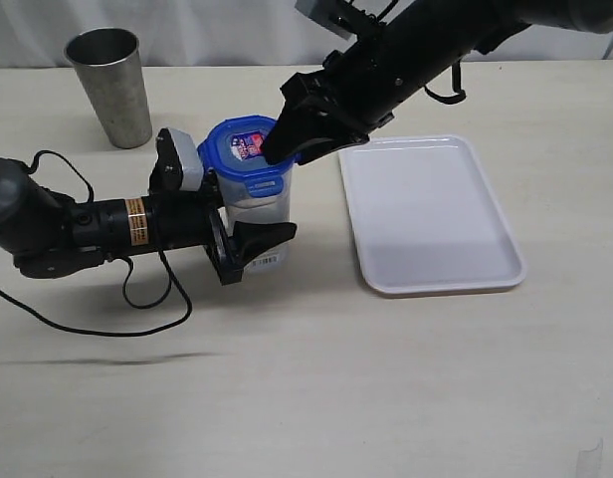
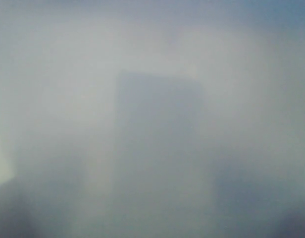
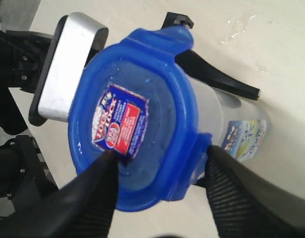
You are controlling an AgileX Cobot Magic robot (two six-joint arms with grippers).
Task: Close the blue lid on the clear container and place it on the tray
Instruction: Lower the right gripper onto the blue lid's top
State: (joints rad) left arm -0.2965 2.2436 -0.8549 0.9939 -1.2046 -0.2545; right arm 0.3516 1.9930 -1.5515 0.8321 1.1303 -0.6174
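I see the blue lid point(image 1: 245, 149) sitting on top of the clear container point(image 1: 259, 204), which stands upright on the counter point(image 1: 336, 378), just off the tray's near-left corner and not on it. My right wrist camera shows the lid point(image 3: 137, 119) from above, sticker up. The right fingers point(image 3: 160, 156) are part-way open and bracket the lid's edge: one tip rests on the top face beside the sticker, the other presses against the outside of a flap. The left fingers point(image 1: 249, 227) come in from 9 o'clock and clasp the container's lower body, one in front of it and one along its far side. My left wrist camera gives only a grey blur, so I get nothing from it. The tray point(image 1: 426, 214) lies at 3 o'clock from the container, close beside it but not touching. A steel cup point(image 1: 109, 85) stands at 10 o'clock, well apart.
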